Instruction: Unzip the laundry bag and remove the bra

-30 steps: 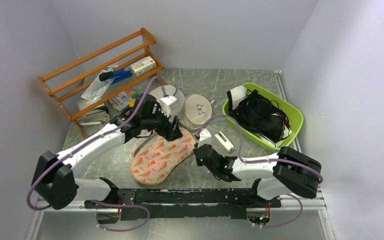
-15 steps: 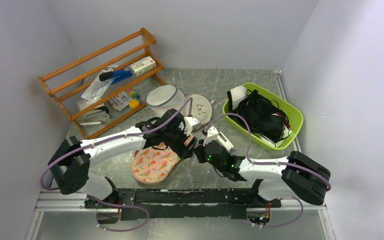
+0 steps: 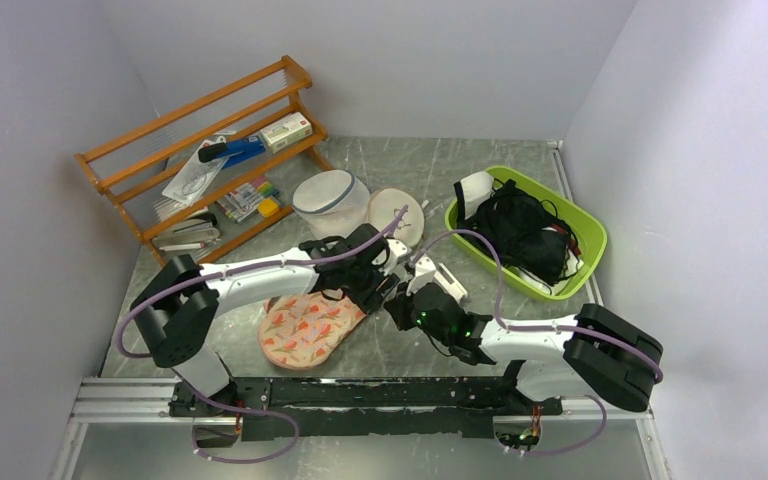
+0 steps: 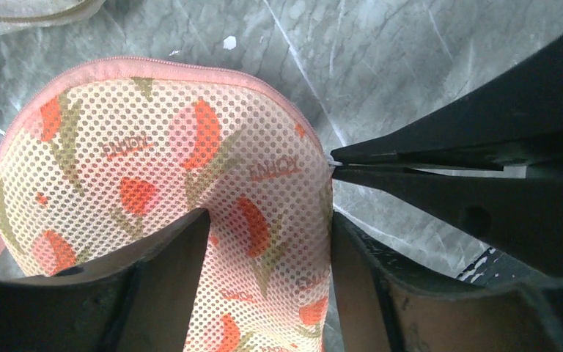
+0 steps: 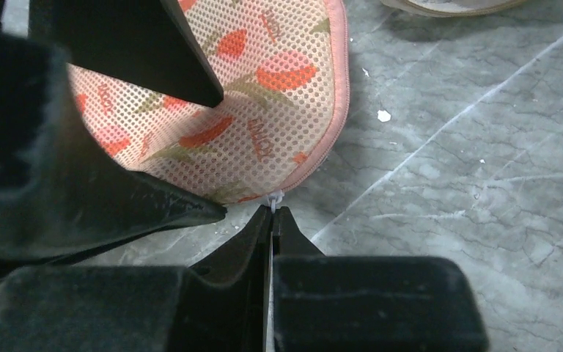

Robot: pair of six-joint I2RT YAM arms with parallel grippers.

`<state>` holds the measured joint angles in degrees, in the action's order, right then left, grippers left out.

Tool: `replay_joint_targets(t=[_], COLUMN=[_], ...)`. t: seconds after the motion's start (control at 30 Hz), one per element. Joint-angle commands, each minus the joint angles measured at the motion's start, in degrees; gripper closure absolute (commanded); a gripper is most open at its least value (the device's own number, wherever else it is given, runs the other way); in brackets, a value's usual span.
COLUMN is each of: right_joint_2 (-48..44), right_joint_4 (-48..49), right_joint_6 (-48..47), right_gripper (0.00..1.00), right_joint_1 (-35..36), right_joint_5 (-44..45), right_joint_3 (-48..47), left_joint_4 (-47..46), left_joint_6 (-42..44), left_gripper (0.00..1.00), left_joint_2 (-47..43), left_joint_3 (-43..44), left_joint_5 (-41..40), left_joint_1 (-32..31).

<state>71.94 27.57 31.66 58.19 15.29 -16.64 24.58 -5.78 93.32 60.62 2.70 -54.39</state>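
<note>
The laundry bag (image 3: 305, 325) is a flat peach-pink floral case lying zipped on the table; it also shows in the left wrist view (image 4: 154, 161) and the right wrist view (image 5: 212, 125). My left gripper (image 3: 378, 285) is down on the bag's right end, its fingers (image 4: 168, 279) closing on the mesh fabric between them. My right gripper (image 3: 397, 300) is shut, its tips (image 5: 273, 209) pinching the small white zip pull (image 5: 274, 198) at the bag's edge, right beside the left gripper. The bra is hidden.
A round white mesh bag (image 3: 328, 200) and a beige disc (image 3: 397, 215) sit just behind the grippers. A green basket (image 3: 585, 225) with black clothing (image 3: 520, 230) stands at the right. A wooden rack (image 3: 200, 150) stands at back left. A small white block (image 3: 450, 280) lies near the right arm.
My left gripper has moved right and nearer, to the bag's right end. My right gripper has stayed at the bag's edge, on the zip pull.
</note>
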Motion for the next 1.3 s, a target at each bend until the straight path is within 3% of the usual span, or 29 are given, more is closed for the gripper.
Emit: replay_joint_targets(t=[0.0, 0.4, 0.57, 0.77, 1.0, 1.27], right_joint_2=[-0.33, 0.63, -0.15, 1.80, 1.64, -0.81], right_joint_4=[3.49, 1.89, 2.66, 2.07, -0.72, 5.62], right_joint_6=[-0.70, -2.82, -2.29, -0.52, -1.51, -3.68], right_gripper=[1.00, 1.00, 1.00, 1.00, 1.00, 1.00], right_joint_1=[-0.01, -1.21, -7.06, -13.96, -15.65, -15.48], right_joint_5=[-1.58, 0.63, -1.96, -8.39, -11.02, -24.01], right_joint_3=[-0.03, -1.57, 0.03, -0.39, -2.31, -1.20], left_joint_4=[1.37, 1.84, 2.45, 2.10, 1.77, -1.07], left_joint_6=[0.55, 3.04, 4.01, 4.49, 4.73, 3.89], left_gripper=[0.33, 0.70, 0.77, 0.93, 0.91, 0.43], left_joint_2=[0.04, -4.31, -4.99, -5.84, -6.99, -10.23], left_joint_3=[1.70, 1.41, 1.19, 0.99, 0.64, -0.42], left_joint_5=[-3.02, -4.51, -5.40, -4.14, -2.91, 6.09], left_joint_1=[-0.63, -0.81, -0.88, -0.90, -0.90, -0.86])
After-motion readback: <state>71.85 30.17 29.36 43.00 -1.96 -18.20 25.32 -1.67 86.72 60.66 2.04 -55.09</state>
